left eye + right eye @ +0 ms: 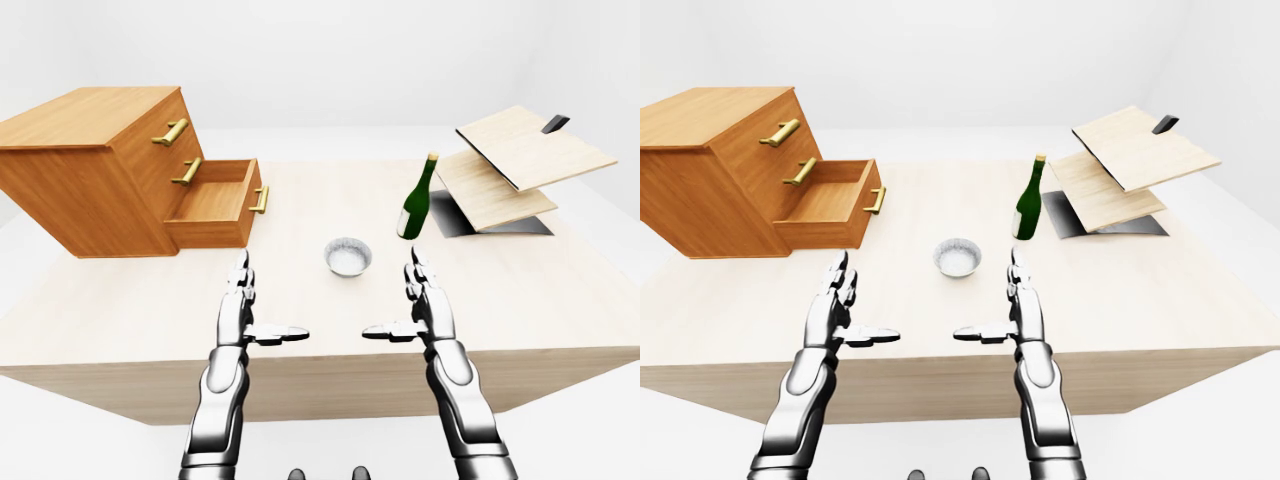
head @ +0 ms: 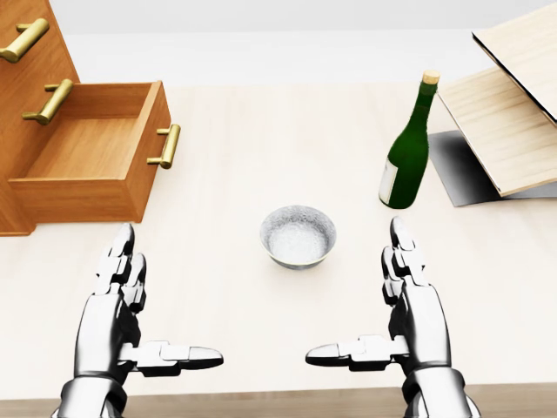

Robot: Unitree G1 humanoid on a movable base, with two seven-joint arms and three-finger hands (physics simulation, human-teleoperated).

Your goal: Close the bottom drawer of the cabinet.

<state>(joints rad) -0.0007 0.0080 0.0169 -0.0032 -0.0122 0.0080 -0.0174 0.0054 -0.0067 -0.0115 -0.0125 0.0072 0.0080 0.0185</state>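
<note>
pale table (image 2: 261,131): cabinet (image 1: 90,165) bottom drawer (image 2: 96,157) pulled out, both hands spread

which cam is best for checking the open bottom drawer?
Head view: the bottom drawer is largest there, its empty inside and brass handle clear. Both eye views show it smaller, though with the whole cabinet.

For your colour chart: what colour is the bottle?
Dark green bottle, tan stopper; clearest in the head view.

We are seeing the wooden cabinet (image 1: 95,170) sitting at the table's left in the left-eye view, its bottom drawer (image 2: 91,161) standing pulled open and showing bare boards inside, a brass handle (image 2: 167,145) lying across its front panel
</note>
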